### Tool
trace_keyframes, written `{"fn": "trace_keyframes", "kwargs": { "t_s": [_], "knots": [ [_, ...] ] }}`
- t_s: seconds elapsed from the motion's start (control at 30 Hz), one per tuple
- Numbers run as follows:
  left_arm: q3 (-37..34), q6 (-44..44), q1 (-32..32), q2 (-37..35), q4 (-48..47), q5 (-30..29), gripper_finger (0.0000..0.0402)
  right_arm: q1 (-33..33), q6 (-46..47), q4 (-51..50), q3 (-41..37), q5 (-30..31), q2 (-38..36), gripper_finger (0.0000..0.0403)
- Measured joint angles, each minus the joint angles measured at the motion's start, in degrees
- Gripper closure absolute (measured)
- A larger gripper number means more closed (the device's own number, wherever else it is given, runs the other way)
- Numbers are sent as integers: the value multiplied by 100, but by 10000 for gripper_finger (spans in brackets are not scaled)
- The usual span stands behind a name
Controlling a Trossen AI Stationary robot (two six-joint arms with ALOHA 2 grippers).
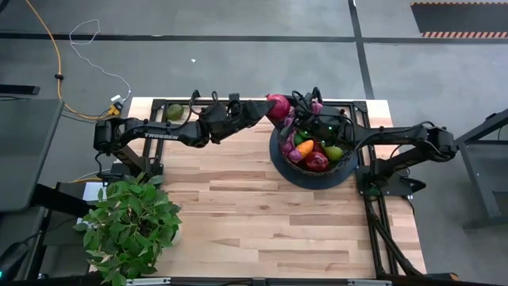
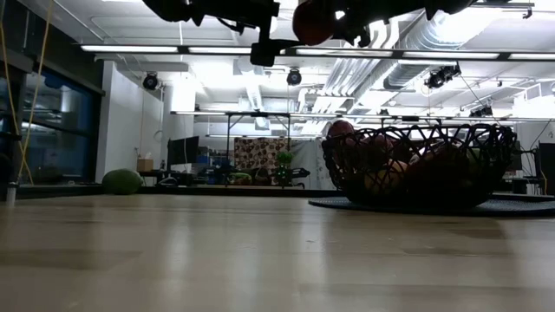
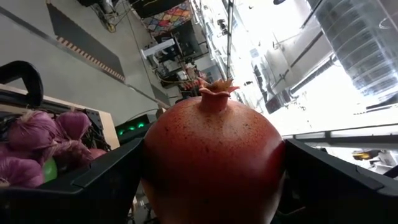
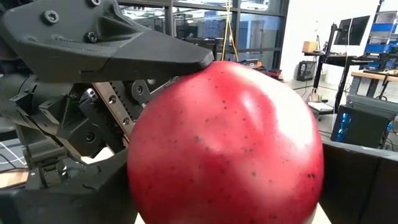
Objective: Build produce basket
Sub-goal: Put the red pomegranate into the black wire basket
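Note:
A red pomegranate hangs in the air over the far left rim of the black wire basket, high above the table in the low view. My left gripper reaches it from the table's left and is shut on it. My right gripper comes from the right, and its fingers close on the same fruit. The basket sits on a dark round mat and holds purple onions, a long orange vegetable, a red apple and a green pear. My left gripper pinches the pomegranate's round body between its two fingers, coming level from the table's left. The fruit is lifted clear. My right gripper has its fingers against opposite sides of the body, coming from the table's right; the left finger lies on top.
A green fruit lies on the table's far left corner, also seen in the low view. A leafy potted plant stands at the near left edge. Bare wood fills the table's middle and near right.

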Motion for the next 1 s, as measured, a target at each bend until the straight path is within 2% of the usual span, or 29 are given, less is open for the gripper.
{"fn": "trace_keyframes", "kwargs": {
  "t_s": [0.4, 0.57, 0.73, 1.0],
  "knots": [
    [0, 61, 7, -7, -31, 155, 41, -1, -24, 5, 0, 27, 0, 55],
    [0, 324, 70, -11, -4, 434, 35, -1, -34, 25, 0, 54, -13, 56],
    [0, 603, 251, -11, -17, 1023, 6, -6, -73, -7, 0, 99, -46, 56],
    [0, 782, 802, -15, -2, 2498, 3, -79, -503, -593, 0, 631, -442, 56]
  ]
}}
